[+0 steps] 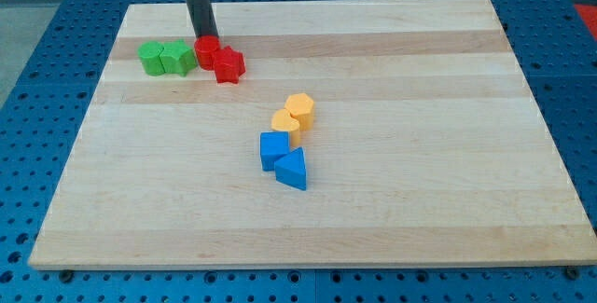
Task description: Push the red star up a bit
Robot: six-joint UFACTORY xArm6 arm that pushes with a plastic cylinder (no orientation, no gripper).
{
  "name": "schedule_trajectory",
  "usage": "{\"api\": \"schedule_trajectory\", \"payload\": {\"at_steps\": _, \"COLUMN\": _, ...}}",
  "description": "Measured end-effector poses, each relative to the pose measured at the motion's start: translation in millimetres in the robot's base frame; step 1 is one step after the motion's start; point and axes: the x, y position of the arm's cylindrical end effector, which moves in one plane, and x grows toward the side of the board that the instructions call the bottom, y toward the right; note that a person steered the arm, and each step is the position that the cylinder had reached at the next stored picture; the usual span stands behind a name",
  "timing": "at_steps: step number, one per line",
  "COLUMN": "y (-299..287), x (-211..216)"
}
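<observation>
The red star (229,65) lies near the view's top left on the wooden board (420,200). A red round block (206,50) touches it on its upper left side. My tip (203,36) stands at the top edge of the red round block, up and to the left of the red star, with the round block between them. The rod rises out of the view's top.
Two green blocks (164,58) sit side by side just left of the red round block. Two yellow blocks (294,117) and two blue blocks (283,158) cluster near the board's middle. Blue perforated table surrounds the board.
</observation>
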Motion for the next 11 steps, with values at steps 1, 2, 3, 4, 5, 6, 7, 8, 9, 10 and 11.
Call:
{"api": "schedule_trajectory", "payload": {"at_steps": 1, "y": 0.0, "x": 0.4}}
{"api": "schedule_trajectory", "payload": {"at_steps": 2, "y": 0.2, "x": 0.4}}
{"api": "schedule_trajectory", "payload": {"at_steps": 3, "y": 34.8, "x": -1.2}}
{"api": "schedule_trajectory", "payload": {"at_steps": 4, "y": 99.2, "x": -1.3}}
{"api": "schedule_trajectory", "payload": {"at_steps": 5, "y": 160.0, "x": 2.1}}
{"api": "schedule_trajectory", "payload": {"at_steps": 6, "y": 178.2, "x": 28.6}}
{"api": "schedule_trajectory", "payload": {"at_steps": 7, "y": 173.6, "x": 61.9}}
{"api": "schedule_trajectory", "payload": {"at_steps": 8, "y": 147.8, "x": 77.4}}
{"api": "schedule_trajectory", "payload": {"at_steps": 9, "y": 114.6, "x": 82.8}}
{"api": "schedule_trajectory", "payload": {"at_steps": 10, "y": 84.9, "x": 100.7}}
{"api": "schedule_trajectory", "payload": {"at_steps": 11, "y": 48.1, "x": 117.9}}
